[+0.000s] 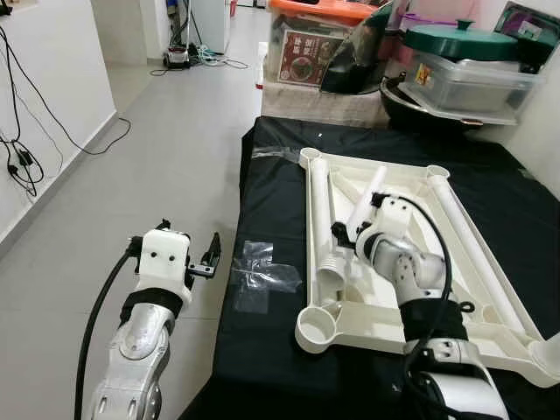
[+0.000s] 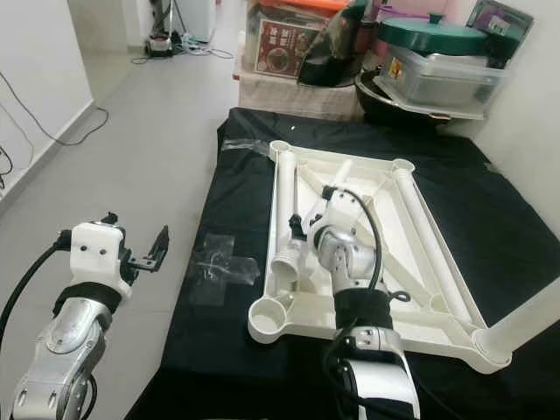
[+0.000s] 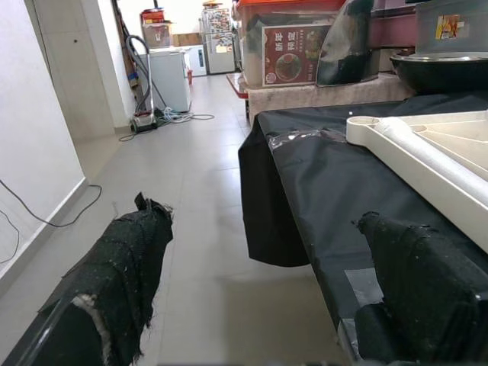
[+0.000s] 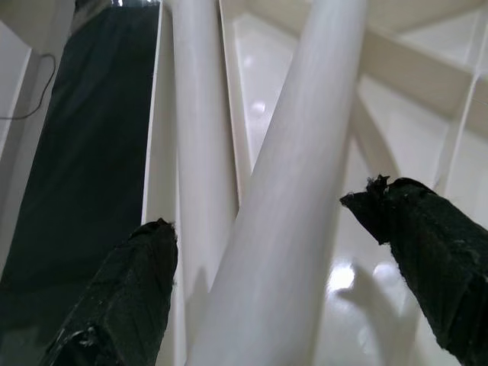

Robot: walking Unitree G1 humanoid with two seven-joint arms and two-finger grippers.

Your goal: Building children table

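likely the right gripper (image 4: 274, 267), jaws wide astride the loose table leg (image 4: 290, 229), could pinch off-centre and roll it against the upturned tabletop (image 1: 490, 332).

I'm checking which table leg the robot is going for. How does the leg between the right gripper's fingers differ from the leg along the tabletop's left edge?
The leg between the fingers is tilted, crossing the other, while the left-edge leg lies flat along the upturned tabletop's rim. The right gripper straddles the first with open fingers; the second is untouched. Both are plain white tubes.
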